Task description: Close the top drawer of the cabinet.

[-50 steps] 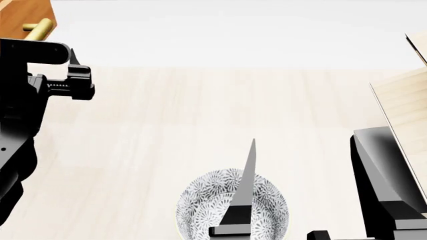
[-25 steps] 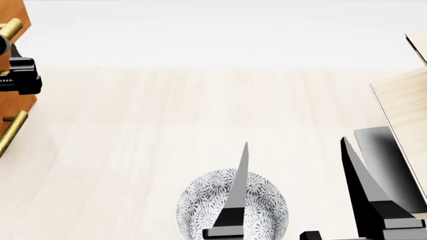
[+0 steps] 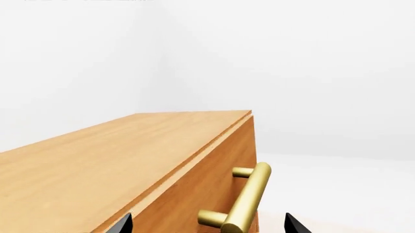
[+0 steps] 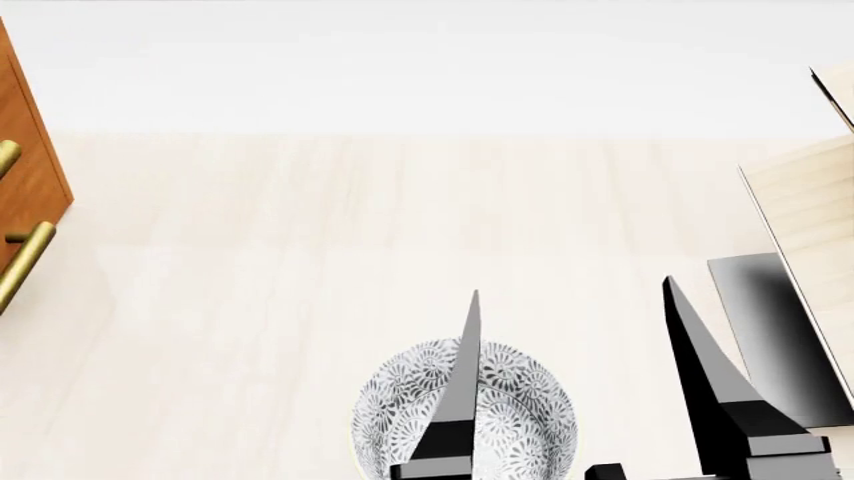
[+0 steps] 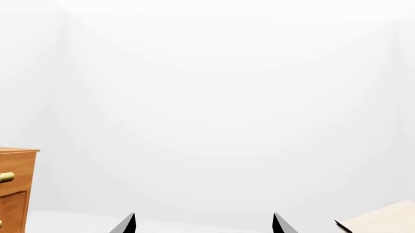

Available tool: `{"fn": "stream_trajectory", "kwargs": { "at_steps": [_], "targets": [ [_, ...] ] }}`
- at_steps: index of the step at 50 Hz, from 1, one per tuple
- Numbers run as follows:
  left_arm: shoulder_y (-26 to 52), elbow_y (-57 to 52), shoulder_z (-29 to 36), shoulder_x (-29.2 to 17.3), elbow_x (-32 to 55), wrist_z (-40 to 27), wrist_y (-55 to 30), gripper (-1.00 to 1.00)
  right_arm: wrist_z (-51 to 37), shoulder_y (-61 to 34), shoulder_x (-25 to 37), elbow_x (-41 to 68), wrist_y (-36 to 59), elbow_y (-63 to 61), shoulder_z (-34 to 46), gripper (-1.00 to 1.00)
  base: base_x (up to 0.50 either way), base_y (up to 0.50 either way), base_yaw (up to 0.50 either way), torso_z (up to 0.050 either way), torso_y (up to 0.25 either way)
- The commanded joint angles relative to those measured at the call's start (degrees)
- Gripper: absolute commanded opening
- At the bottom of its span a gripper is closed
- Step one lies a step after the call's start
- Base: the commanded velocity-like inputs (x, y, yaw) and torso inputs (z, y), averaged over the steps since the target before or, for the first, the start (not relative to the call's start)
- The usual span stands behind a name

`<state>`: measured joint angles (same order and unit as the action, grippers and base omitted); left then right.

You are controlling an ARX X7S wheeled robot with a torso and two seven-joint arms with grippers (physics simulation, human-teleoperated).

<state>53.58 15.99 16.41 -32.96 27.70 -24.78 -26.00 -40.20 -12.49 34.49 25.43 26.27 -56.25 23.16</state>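
- One drawer (image 3: 214, 187) sits at the top of the cabinet (image 3: 97, 165); in the left wrist view its front lies nearly flush under the cabinet's top edge, with its brass handle (image 3: 245, 201) standing off the front.
- Left hand (image 3: 207, 224): only two dark fingertips (image 3: 123, 224) show, set wide apart, so it is open; the handle lies between them in that view, and whether they touch it cannot be told.
- From the head, the cabinet (image 4: 30, 175) shows only as a sliver at the far left edge, with two brass handles on it, on the pale table (image 4: 334, 230).
- Right hand (image 4: 574, 385) is open, its two pointed fingers apart, low in the head view.
- One finger crosses in front of a patterned bowl (image 4: 521, 405) on the table.
- Pale slanted shelf (image 4: 814, 220) stands at the right edge, well apart from the cabinet.
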Motion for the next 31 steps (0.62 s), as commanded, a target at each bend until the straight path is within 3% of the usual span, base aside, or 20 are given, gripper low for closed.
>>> {"fn": "stream_trajectory", "kwargs": {
  "at_steps": [1, 18, 31],
  "targets": [
    [-1.37, -3.88, -3.79, -4.9, 0.25, -2.27, -2.95, 1.0, 0.05, -0.21, 0.01, -0.38, -0.1, 0.37, 1.11, 1.0, 0.0, 0.0, 0.0, 0.0, 0.0],
    [-6.68, -6.17, -8.7, -8.92, 2.53, -4.45, -3.62, 1.0, 0.09, -0.53, 0.03, -0.66, -0.24, 0.9, 2.23, 1.0, 0.0, 0.0, 0.0, 0.0, 0.001],
    [-7.31, -5.27, -8.52, -8.22, 2.23, -4.29, -2.65, 1.0, -0.09, -0.66, 0.18, -0.6, -0.37, 1.02, 2.56, 1.0, 0.0, 0.0, 0.01, 0.0, 0.001]
  ]
}}
